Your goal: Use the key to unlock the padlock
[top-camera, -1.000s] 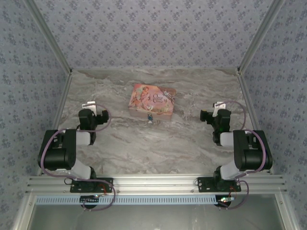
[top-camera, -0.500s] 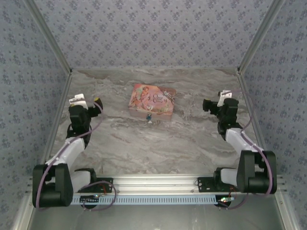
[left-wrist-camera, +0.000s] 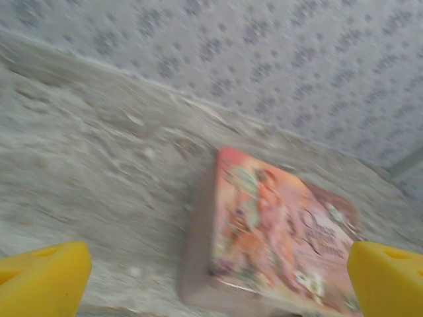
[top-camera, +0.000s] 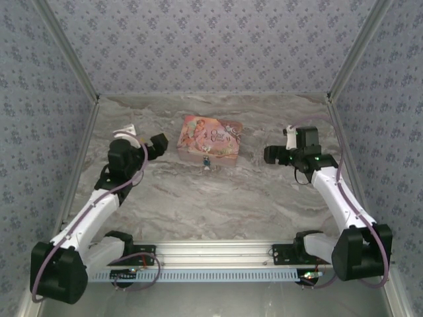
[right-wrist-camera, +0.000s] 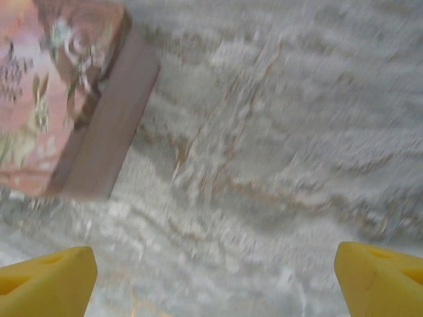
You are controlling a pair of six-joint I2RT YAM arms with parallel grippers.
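Padlock (top-camera: 207, 162) lies on the surface (top-camera: 218, 198) in its far half, approx midway btw the left and right edges. It's right at the near side of the pink box (top-camera: 210, 137). We can't tell if it touches the box or hangs from a clasp. The key is too small to tell apart from the lock at this size.

Left fingers (left-wrist-camera: 43, 281) are spread wide w/ nothing btw them, hovering off the box's left end and aimed across its lid. Right fingers (right-wrist-camera: 46, 277) are also spread wide and empty, off the box's right end, over bare surface w/ a box corner in view.

Handling, as we judge it:
- The lock is tiny, all metal and rigid, so it's light overall and not fragile.
- Its smooth faces are prob slippery, so it may skate on the polished stone-look surface if nudged.
- We'd pinch the body across its two flat faces, low down, leaving the shackle and keyhole end free.
- We'd take the key by its flat head, never the blade. That's a thin part, easy to drop or twist out of a pinch.

Labels: the box lid has pastel storybook art (rabbit-like figure, right wrist view) plus curly script at its right end. It reads "Once Upon a Time", and we see no brand anywhere.
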